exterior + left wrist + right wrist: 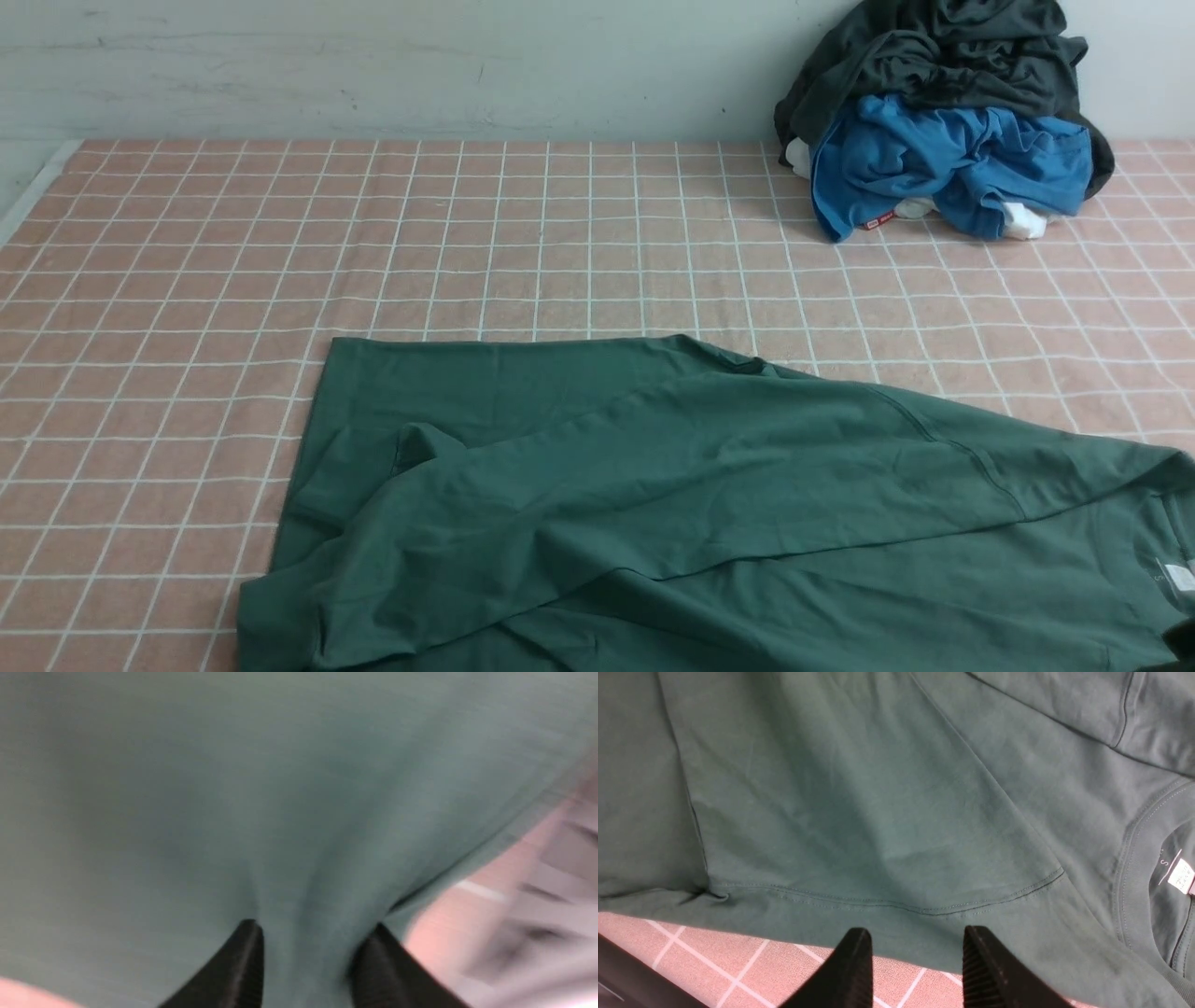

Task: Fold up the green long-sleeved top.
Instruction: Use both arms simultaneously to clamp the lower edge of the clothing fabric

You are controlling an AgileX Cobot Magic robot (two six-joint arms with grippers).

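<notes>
The green long-sleeved top [653, 485] lies spread on the near part of the table. One sleeve is folded across its body, and the neck with its white label [1178, 577] is at the near right. Neither gripper shows in the front view. In the blurred left wrist view my left gripper [313, 933] is open, jaws apart, close over the green fabric [233, 788] near its edge. In the right wrist view my right gripper [915, 938] is open and empty over the top's edge [878, 812], by a shoulder seam, with the neck label [1182, 877] off to one side.
A pink checked cloth [560, 233] covers the table. A pile at the back right holds a dark charcoal-grey garment [934, 47] on a bright blue garment [943, 159], with white pieces [1022, 221] under them. A pale wall runs along the back.
</notes>
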